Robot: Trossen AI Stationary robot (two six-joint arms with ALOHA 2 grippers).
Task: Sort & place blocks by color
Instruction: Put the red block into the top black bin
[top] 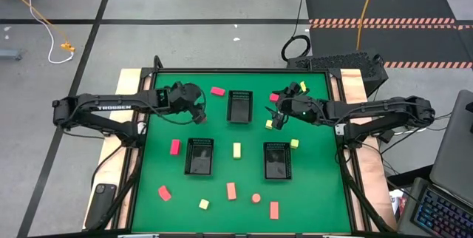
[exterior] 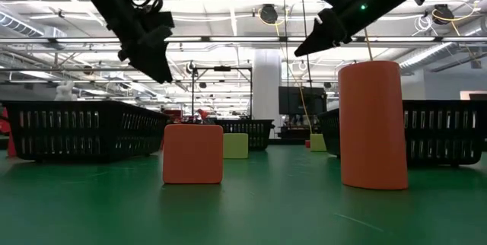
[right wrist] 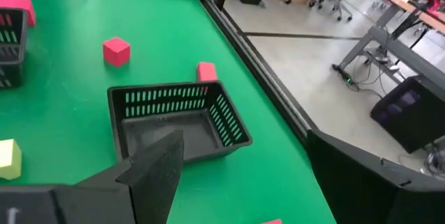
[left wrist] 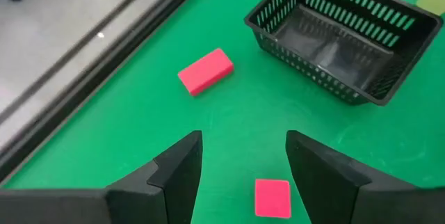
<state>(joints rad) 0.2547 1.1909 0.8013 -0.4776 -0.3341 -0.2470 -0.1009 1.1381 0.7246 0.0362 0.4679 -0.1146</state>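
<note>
Seen from above, a green table (top: 318, 194) holds three black trays and a scatter of small blocks. The left gripper (top: 198, 112) hangs above the far-left part of the table with its fingers spread and nothing between them. In its wrist view a pink block (left wrist: 272, 197) lies on the table between the two fingers, just above the picture's bottom edge. A pink bar (top: 217, 90) lies just right of that gripper, at the far edge.

Below it, a pink bar (top: 175, 146) lies left of the left tray (top: 199, 155), which looks empty. Nearer the front lie a pink block (top: 164, 192), a yellow cube (top: 204, 204), an orange bar (top: 231, 190), a round orange block (top: 256, 198) and another orange bar (top: 274, 209).

The far tray (top: 239, 106) sits in the middle. A yellow bar (top: 237, 150) lies between the two nearer trays.

The right gripper (top: 277, 118) hangs above the table, its fingers wide apart and empty. Around it are a pink cube (top: 273, 97), a yellow block (top: 269, 125) partly hidden under the fingers, and another yellow block (top: 303, 86). The right tray (top: 276, 160) has a yellow cube (top: 294, 143) beside its far right corner.
</note>
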